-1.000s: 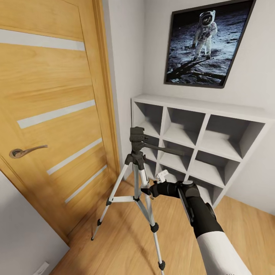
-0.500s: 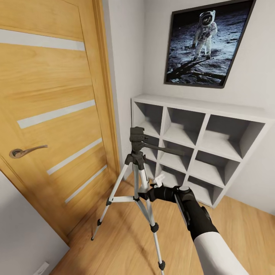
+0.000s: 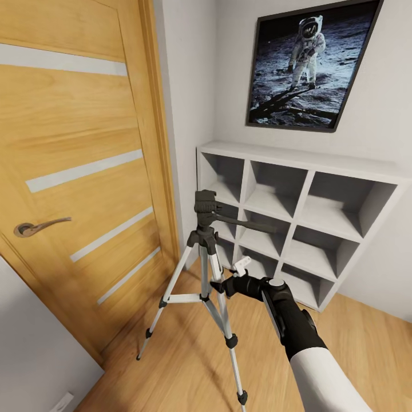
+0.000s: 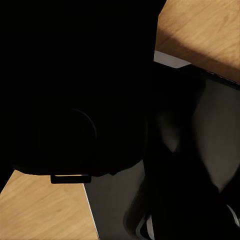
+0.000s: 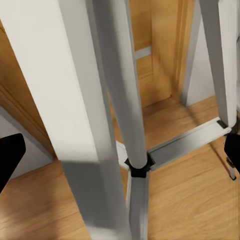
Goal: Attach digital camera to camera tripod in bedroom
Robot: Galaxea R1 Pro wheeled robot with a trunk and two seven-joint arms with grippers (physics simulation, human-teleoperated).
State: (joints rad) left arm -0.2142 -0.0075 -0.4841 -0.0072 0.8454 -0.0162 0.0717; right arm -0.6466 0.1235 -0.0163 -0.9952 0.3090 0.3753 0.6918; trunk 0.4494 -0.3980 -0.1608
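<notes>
Right gripper (image 3: 220, 286) reaching in at the camera tripod (image 3: 205, 269) by the oak door (image 3: 74, 171), fingers spread, straddling a silver leg. Needs centering before clamping, no nudging. Left gripper's state: cannot tell. No digital camera visible.

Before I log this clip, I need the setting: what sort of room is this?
Probably a room in a home, perhaps a bedroom: an oak door, a framed astronaut poster above a grey cube shelf, and a wood plank floor where a tripod stands.
</notes>
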